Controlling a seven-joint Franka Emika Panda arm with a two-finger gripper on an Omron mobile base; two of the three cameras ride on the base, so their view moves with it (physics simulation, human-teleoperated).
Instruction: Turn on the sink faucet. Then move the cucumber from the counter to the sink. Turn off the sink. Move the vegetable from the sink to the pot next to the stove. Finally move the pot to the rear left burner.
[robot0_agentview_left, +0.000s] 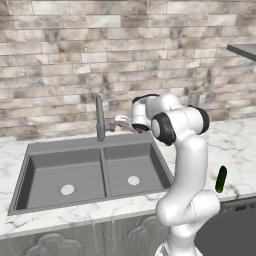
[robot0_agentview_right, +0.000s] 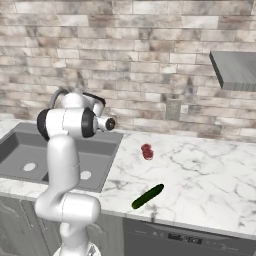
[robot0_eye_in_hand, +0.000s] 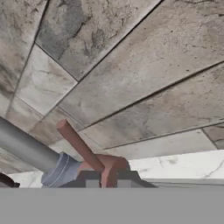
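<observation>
The sink faucet (robot0_agentview_left: 99, 117) stands behind the dark double-basin sink (robot0_agentview_left: 30, 165), its grey spout (robot0_eye_in_hand: 26, 151) crossing the hand view. My gripper (robot0_agentview_left: 113, 123) reaches in from the right to the faucet's base, shut, and is mostly hidden behind the arm in the right base view (robot0_agentview_right: 110, 123). In the hand view a reddish lever (robot0_eye_in_hand: 76, 142) rises right at my fingertips (robot0_eye_in_hand: 89, 178), touching or nearly so. The dark green cucumber (robot0_agentview_left: 221, 179) lies on the marble counter (robot0_agentview_left: 235, 145) right of the sink, near the front edge (robot0_agentview_right: 148, 196). The pot and stove are out of view.
A small red object (robot0_agentview_right: 146, 151) sits on the counter (robot0_agentview_right: 200, 165) behind the cucumber. A brick wall (robot0_agentview_left: 125, 50) runs close behind the faucet. A grey hood edge (robot0_agentview_right: 235, 70) hangs at upper right. A dark appliance front (robot0_agentview_right: 190, 240) sits under the counter.
</observation>
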